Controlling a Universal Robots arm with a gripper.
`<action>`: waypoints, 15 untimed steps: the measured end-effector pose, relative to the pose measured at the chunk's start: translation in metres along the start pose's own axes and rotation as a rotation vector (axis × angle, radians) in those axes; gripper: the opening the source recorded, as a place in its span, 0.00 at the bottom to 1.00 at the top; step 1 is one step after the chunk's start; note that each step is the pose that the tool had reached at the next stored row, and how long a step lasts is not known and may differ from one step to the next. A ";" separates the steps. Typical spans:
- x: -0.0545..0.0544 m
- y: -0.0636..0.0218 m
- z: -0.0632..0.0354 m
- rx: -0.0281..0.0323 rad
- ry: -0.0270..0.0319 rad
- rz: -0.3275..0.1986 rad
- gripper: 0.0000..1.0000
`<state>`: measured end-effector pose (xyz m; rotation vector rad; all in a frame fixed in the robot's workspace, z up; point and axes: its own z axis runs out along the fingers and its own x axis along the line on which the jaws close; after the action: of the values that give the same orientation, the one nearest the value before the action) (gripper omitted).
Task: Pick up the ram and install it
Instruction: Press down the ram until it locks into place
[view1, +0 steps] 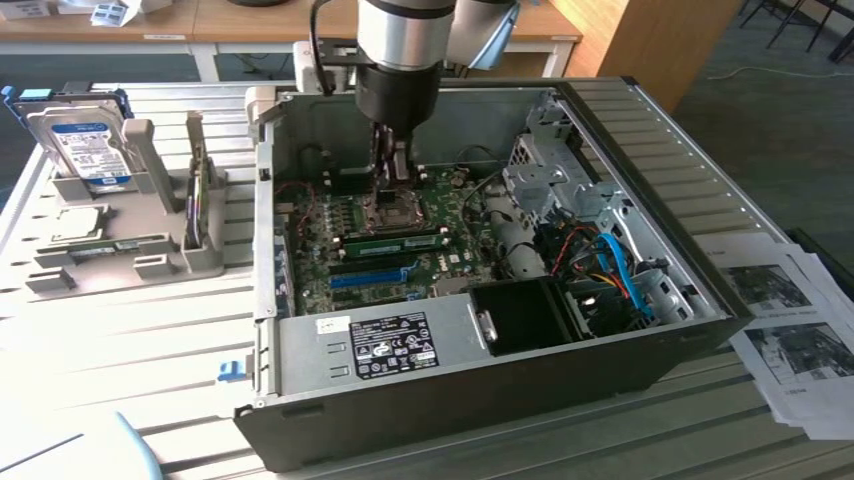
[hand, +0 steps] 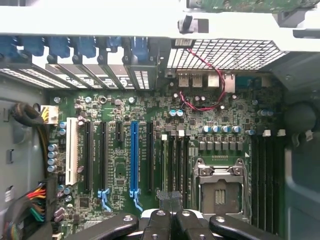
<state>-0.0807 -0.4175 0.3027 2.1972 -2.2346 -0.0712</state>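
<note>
The ram (view1: 395, 241), a narrow green stick with dark chips, lies along a slot on the motherboard (view1: 441, 262), between the empty processor socket (view1: 395, 207) and a blue slot (view1: 367, 277). My gripper (view1: 388, 182) reaches down into the open computer case (view1: 641, 180) and hangs above the board, apart from the ram. In the wrist view the gripper (hand: 170, 201) is shut, with nothing between its fingers. Its tips hover over the dark slots (hand: 176, 165) beside the socket (hand: 220, 190).
A grey holder (view1: 147, 262) to the exterior view's left carries a hard drive (view1: 83, 148) and a square silver chip (view1: 74, 226). Case walls, a drive cage (view1: 547, 160) and cables (view1: 607, 265) hem in the board. Papers (view1: 787, 320) lie to the right.
</note>
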 end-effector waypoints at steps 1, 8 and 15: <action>0.000 0.0001 -0.0017 0.0000 0.0000 0.000 0.09; 0.000 0.0003 -0.0090 0.0000 -0.0001 0.000 0.09; 0.000 -0.0015 -0.0093 -0.0002 0.0003 0.000 0.09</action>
<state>-0.0789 -0.4175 0.3119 2.1972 -2.2343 -0.0711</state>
